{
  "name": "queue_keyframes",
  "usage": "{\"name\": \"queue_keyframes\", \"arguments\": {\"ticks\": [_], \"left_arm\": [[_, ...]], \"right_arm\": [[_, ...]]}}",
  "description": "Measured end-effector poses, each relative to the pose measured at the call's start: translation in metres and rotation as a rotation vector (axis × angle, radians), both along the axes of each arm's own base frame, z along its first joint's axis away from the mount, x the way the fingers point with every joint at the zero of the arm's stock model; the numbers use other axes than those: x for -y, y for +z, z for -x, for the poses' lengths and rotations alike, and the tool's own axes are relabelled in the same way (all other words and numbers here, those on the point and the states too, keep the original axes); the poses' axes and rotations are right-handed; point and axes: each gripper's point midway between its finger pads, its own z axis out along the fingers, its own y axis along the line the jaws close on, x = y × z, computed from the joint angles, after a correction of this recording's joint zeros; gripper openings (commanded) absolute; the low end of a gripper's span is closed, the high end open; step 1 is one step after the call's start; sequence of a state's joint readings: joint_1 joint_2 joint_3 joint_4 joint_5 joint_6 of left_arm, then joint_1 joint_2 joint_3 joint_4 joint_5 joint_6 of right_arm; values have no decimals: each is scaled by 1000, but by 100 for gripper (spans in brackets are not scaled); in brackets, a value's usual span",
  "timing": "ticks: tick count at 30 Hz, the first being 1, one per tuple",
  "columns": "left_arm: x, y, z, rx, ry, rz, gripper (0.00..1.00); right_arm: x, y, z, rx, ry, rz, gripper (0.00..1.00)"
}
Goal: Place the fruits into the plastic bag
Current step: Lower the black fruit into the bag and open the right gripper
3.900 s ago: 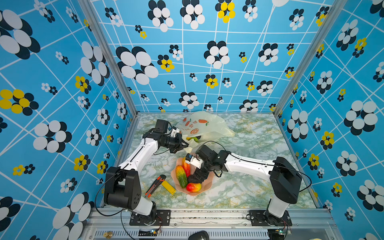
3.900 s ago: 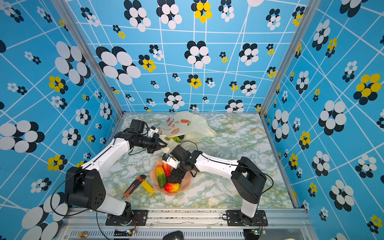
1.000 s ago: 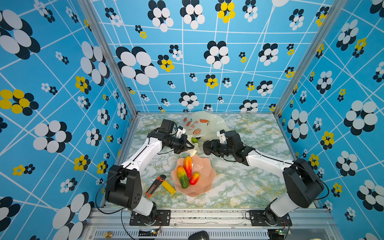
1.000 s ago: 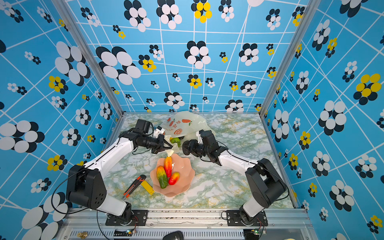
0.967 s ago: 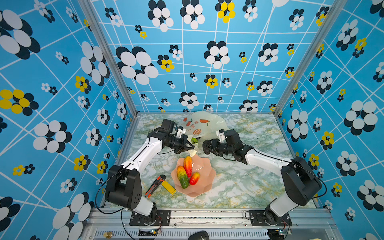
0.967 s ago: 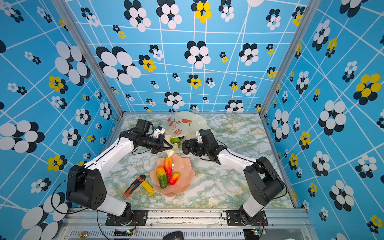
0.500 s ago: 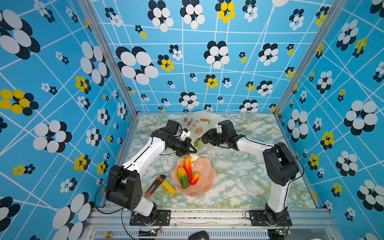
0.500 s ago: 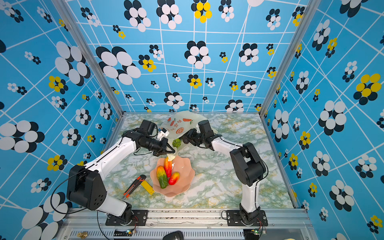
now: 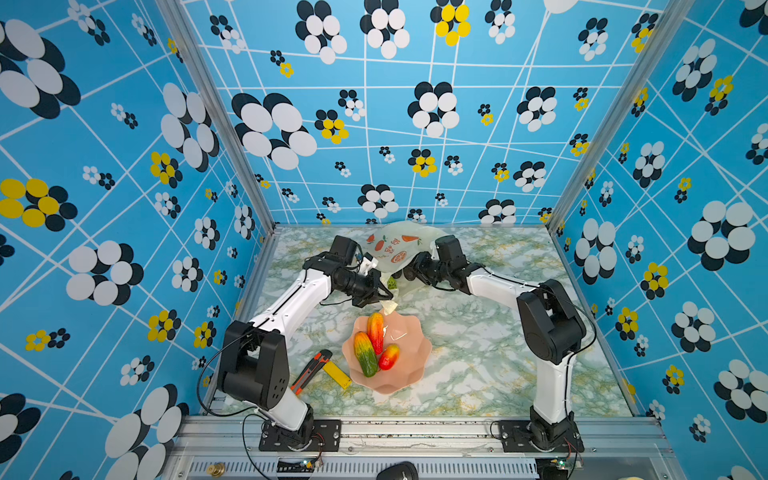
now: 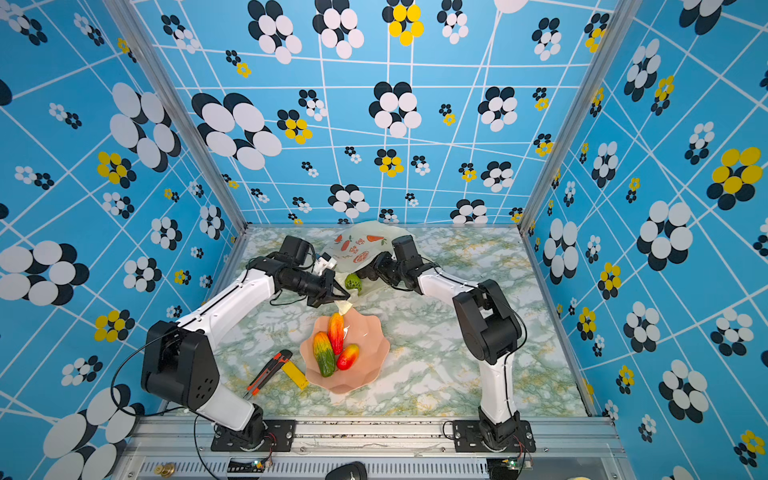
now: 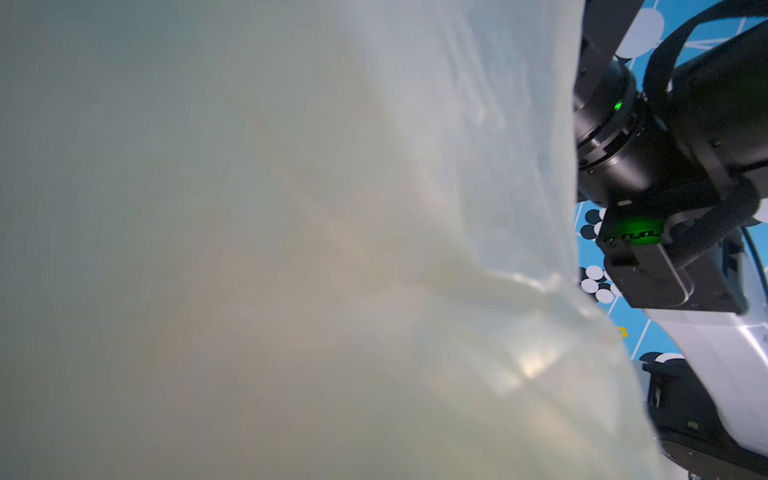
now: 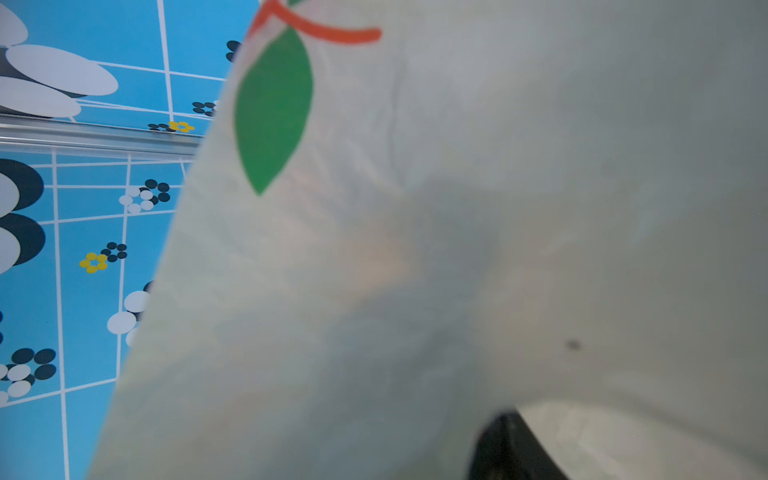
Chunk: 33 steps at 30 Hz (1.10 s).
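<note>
**Presently: bag mouth held open, three fruits waiting in the bowl**

The marbled tabletop (image 9: 478, 353) carries the plastic bag (image 9: 399, 245) at the back, close to the rear wall.

The left fingers (image 9: 380, 295) are pinched tight on a pale flap of the bag's rim and draw it toward the bowl. Judged purpose: to keep the mouth open and low for loading.

The right fingers (image 9: 405, 274) sit at the mouth from the opposite side. Film covers both wrist views, so I cannot tell their gap or whether they carry anything.

Bag appearance: thin, translucent, pale yellowish and crinkled, with orange and red fruit prints. A green leaf print shows in the right wrist view.

The pink bowl (image 9: 407, 374) stands nearer the front, with the held flap just beside its rim. It holds three fruits:
- green-orange piece (image 9: 365, 359)
- orange-red piece (image 9: 375, 332)
- red-yellow mango (image 9: 389, 356)

A green fruit (image 9: 392, 284) already sits in the bag mouth, between the two sets of fingers.
</note>
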State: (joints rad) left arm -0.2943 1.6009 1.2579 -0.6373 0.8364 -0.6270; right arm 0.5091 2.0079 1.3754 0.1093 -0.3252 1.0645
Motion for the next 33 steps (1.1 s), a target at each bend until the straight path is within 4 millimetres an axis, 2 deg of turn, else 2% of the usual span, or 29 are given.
{"name": "queue_keyframes", "arguments": {"ticks": [9,18,25,33], "left_arm": [[3,2,-14,-19,34,28,0],[4,4,-16,-22,49,39,0],[4,7,-15,-14,50,37,0],[5,10,-14,11,54,20,0]], "right_arm": [[4,-9,5,-13,17,47,50],[9,-16,1,-29,3,48,51],[23,-32,-18,-66,-59,33,51],[34,-14,-52,-23,-142,-33,51]]}}
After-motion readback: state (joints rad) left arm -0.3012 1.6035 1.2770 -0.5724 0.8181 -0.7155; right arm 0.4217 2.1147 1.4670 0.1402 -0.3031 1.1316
